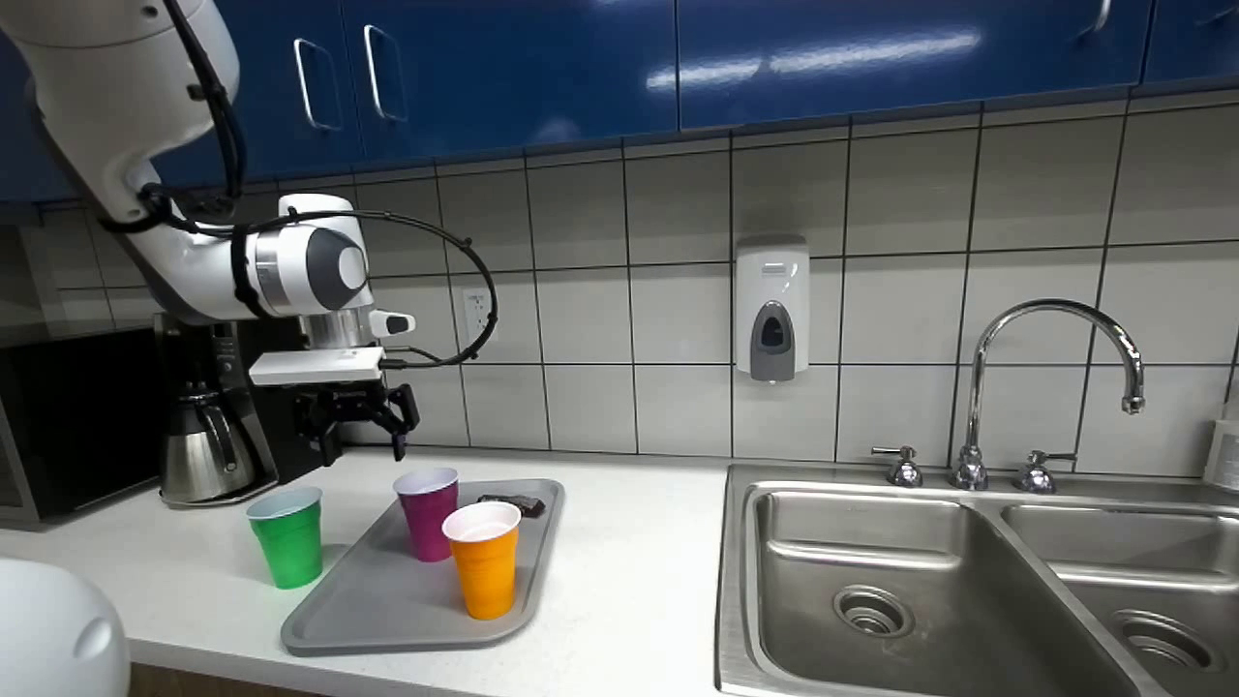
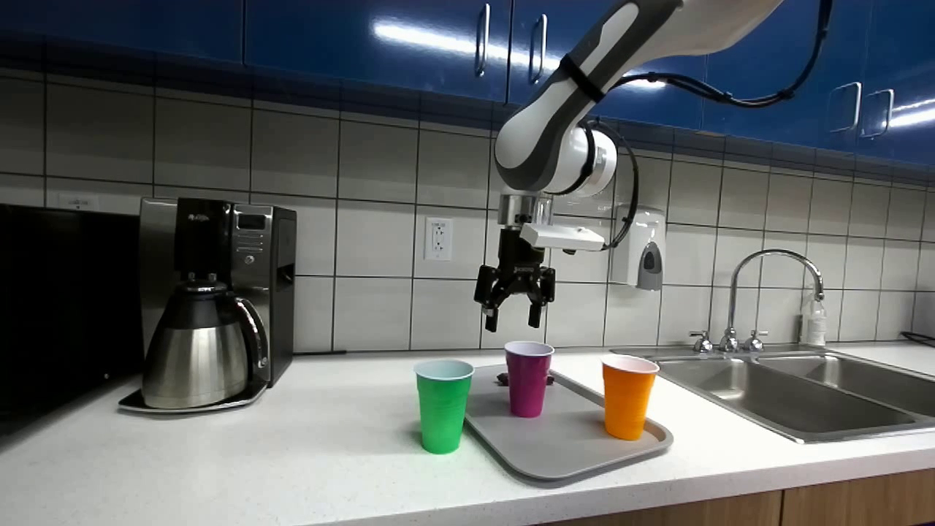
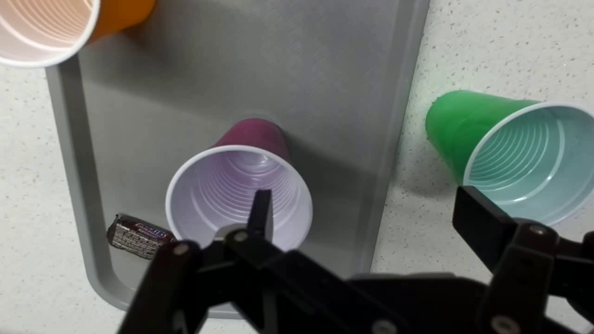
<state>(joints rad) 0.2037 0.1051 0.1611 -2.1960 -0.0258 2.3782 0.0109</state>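
Observation:
My gripper (image 1: 366,453) (image 2: 513,320) (image 3: 364,199) hangs in the air, pointing down, its jaws wide apart with nothing between them. Closest below it is a purple cup (image 1: 427,518) (image 2: 528,383) (image 3: 253,134), upright on a grey tray (image 1: 387,610) (image 2: 548,446) (image 3: 325,69). In the wrist view one fingertip overlaps that cup's white mouth; the other overlaps the rim of a green cup (image 1: 290,542) (image 2: 443,409) (image 3: 464,125), which stands on the counter beside the tray. An orange cup (image 1: 486,566) (image 2: 628,402) (image 3: 120,18) and a dark wrapped candy bar (image 1: 513,504) (image 3: 139,235) are on the tray.
A coffee maker with a steel carafe (image 1: 206,455) (image 2: 197,358) stands on the counter, next to a black appliance (image 2: 66,307). The double sink (image 1: 736,581) with its faucet (image 1: 978,387) lies to the other side. A soap dispenser (image 1: 771,310) is on the tiled wall, under blue cabinets (image 1: 523,68).

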